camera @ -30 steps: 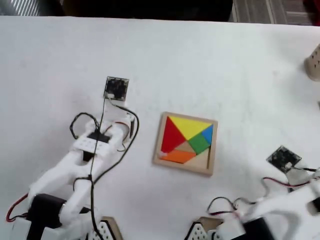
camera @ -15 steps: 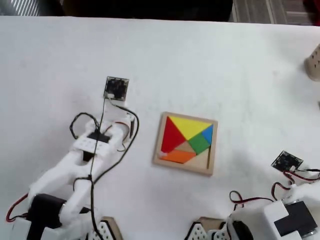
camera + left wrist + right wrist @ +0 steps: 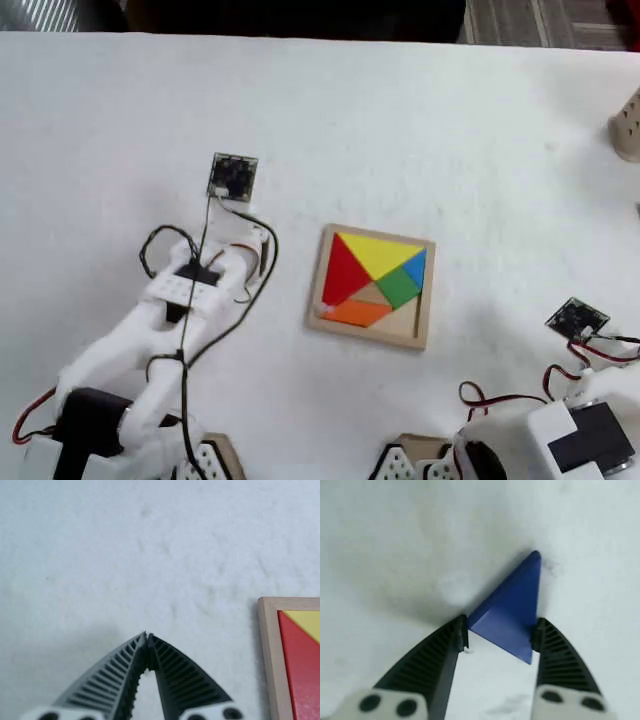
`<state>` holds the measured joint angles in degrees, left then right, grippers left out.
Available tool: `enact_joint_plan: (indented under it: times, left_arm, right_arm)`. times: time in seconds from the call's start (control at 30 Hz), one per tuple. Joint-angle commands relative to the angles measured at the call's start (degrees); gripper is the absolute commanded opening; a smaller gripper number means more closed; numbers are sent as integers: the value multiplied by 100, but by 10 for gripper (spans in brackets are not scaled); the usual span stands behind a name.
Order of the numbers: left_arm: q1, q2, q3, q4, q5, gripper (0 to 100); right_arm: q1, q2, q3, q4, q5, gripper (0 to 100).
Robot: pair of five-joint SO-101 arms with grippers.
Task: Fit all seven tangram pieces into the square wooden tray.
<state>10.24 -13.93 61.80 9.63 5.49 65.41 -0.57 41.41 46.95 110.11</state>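
Tangram tray (image 3: 370, 336) sat near the middle of the white table (image 3: 400, 120) in the high view. It held a red triangle (image 3: 343, 270), a yellow triangle (image 3: 380, 252), a green square (image 3: 398, 287), a light blue triangle (image 3: 417, 265) and an orange parallelogram (image 3: 355, 313), all lying flat inside the frame. Bare wood showed at the tray corner nearest the right arm (image 3: 575, 440). The left arm (image 3: 180, 300) stood just beside the tray's left edge and apart from it. In the left wrist view, the left gripper (image 3: 147, 642) was pressed together with its tips meeting over bare table. The tray's corner, with red and yellow showing, lay off to one side and untouched. In the right wrist view, the right gripper (image 3: 499, 629) pinched a dark blue triangle (image 3: 512, 605), one finger against each side, with the triangle's point aimed away from the wrist. Whether that piece touched the table could not be determined.
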Motion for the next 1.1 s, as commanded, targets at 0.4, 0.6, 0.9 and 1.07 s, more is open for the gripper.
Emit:
enact_joint_plan:
  times: [0.4, 0.6, 0.9, 1.07]
  left_arm:
    - [4, -40, -185, 0, -35, 23]
    - [4, -40, -176, 0, -35, 23]
    - [4, -48, -176, 0, -35, 23]
    - [4, -48, -176, 0, -35, 23]
  right_arm:
    - [-13, -848, -158, 840, -1178, 238]
    - [-215, -1420, -132, 1640, -2418, 211]
    - [-620, -664, -18, 910, -2892, 205]
    - [-743, -356, -18, 453, -2866, 208]
